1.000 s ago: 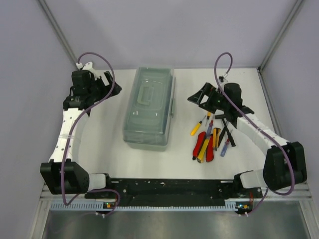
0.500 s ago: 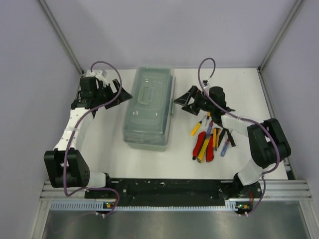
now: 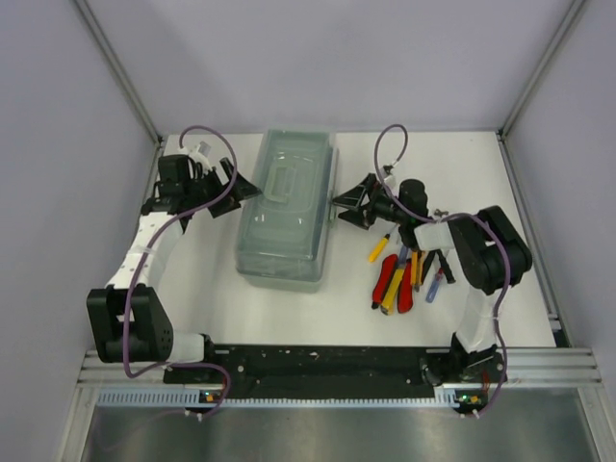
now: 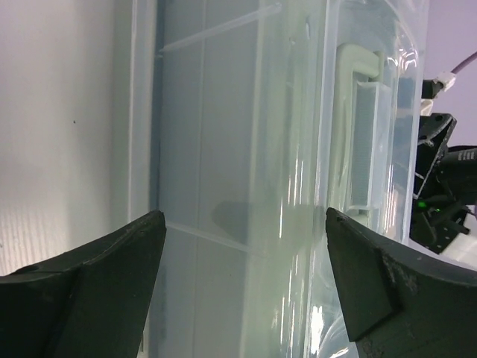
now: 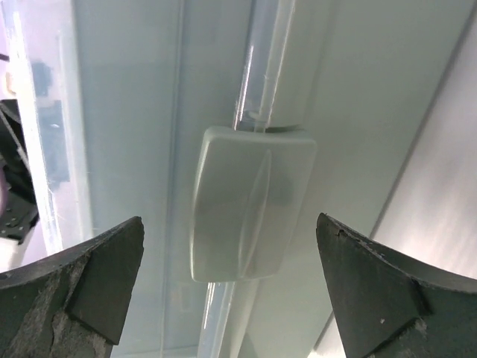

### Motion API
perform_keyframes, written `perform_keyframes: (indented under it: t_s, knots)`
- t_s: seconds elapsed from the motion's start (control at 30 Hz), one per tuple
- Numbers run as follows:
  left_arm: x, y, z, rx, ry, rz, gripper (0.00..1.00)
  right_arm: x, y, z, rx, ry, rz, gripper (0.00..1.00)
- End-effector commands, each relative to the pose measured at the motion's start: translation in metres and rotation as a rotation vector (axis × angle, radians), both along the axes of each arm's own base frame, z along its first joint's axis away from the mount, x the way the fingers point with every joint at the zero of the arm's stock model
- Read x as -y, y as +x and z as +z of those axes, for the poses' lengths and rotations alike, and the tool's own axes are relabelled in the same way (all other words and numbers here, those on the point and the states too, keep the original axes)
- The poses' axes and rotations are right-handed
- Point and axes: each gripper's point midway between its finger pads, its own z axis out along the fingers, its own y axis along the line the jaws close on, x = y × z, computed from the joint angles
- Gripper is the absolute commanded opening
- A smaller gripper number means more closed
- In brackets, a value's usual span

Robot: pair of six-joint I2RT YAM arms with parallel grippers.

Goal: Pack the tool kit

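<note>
The grey-green toolbox (image 3: 287, 207) stands shut in the middle of the table, its lid handle on top. My left gripper (image 3: 248, 185) is open at the box's left side; the left wrist view shows the box wall (image 4: 246, 171) filling the space between the black fingers (image 4: 112, 276). My right gripper (image 3: 345, 204) is open at the box's right side, facing the grey latch (image 5: 250, 201). Neither gripper holds anything. Screwdrivers with red, yellow and blue handles and red-handled pliers (image 3: 397, 284) lie in a pile (image 3: 409, 269) right of the box.
Light grey walls enclose the table on the left, back and right. A metal frame post (image 3: 115, 67) runs down the back-left corner. The arm bases and a black rail (image 3: 327, 361) sit along the near edge.
Both arms have swung inward toward the toolbox: the left gripper moved right to the box's left side, the right gripper moved left to its right side. Both stay open.
</note>
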Motion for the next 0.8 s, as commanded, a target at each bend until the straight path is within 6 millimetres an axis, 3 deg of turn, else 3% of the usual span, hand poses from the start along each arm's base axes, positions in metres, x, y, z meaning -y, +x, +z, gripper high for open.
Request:
perform_keyframes:
  t_s: [0.0,0.3,0.43,0.5,0.77]
  knots:
    - [0.012,0.001,0.013,0.035,-0.079,-0.022,0.91,-0.013,-0.002,0.033,0.092,0.175,0.07,0.95]
    - [0.023,-0.005,0.009,0.026,-0.111,-0.051,0.9,-0.017,-0.007,0.033,0.082,0.242,0.102,0.9]
    - [0.024,-0.007,0.009,0.014,-0.126,-0.052,0.88,-0.024,-0.007,0.035,0.075,0.253,0.126,0.79]
    - [0.039,-0.013,0.009,-0.002,-0.144,-0.094,0.87,-0.028,-0.008,0.041,0.087,0.269,0.141,0.76]
    - [0.048,-0.019,0.004,-0.025,-0.153,-0.109,0.85,-0.037,-0.009,0.034,0.072,0.267,0.162,0.72]
